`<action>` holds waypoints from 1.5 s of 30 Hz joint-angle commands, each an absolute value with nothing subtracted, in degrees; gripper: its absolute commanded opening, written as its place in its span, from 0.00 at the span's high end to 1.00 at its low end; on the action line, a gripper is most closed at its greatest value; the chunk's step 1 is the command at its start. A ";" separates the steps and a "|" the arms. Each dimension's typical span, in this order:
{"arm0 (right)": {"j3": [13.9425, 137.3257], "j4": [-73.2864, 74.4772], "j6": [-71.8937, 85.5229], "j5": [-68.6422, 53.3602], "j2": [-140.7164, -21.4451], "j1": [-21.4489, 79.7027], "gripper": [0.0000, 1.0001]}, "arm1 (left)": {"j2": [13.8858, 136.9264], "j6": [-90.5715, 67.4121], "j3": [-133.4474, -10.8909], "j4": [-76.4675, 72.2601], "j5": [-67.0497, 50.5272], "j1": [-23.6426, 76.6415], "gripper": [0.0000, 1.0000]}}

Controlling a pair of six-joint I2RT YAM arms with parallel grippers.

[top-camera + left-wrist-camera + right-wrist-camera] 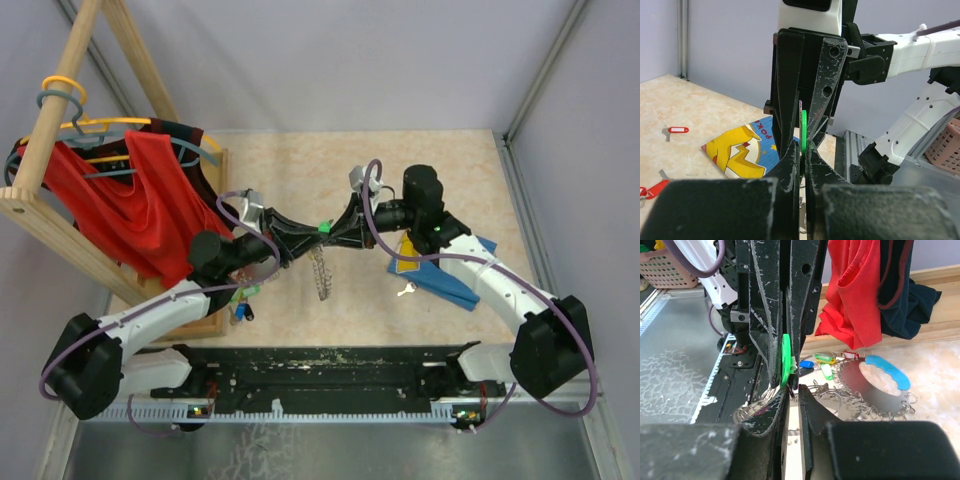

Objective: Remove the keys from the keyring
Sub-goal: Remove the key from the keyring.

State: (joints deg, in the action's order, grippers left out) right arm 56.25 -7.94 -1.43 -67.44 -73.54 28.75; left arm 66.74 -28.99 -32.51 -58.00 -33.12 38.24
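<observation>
Keyring [320, 270] is shown dangling from above. Green key tag [785, 360] is pinched by the closed left gripper [803, 152]; the near-closed right gripper's [793, 392] grip cannot be told.

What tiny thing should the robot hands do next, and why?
Probably squeeze the right end effector fully onto the green tag: the tag sits between its jaws, the left end effector is shut beside it, and the keyring dangles below.
</observation>
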 commanded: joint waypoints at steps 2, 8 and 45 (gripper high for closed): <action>56.21 -11.60 -2.40 -69.51 -71.92 29.41 0.88 | 67.06 -31.20 -35.16 -62.28 -33.53 38.41 1.00; 56.03 -10.26 -3.97 -69.50 -71.89 29.44 0.80 | 66.39 -31.19 -35.07 -62.31 -33.15 38.49 1.00; 50.04 -46.36 28.53 -79.17 -72.58 28.04 1.00 | 59.22 -19.98 -22.71 -70.29 -29.28 38.49 1.00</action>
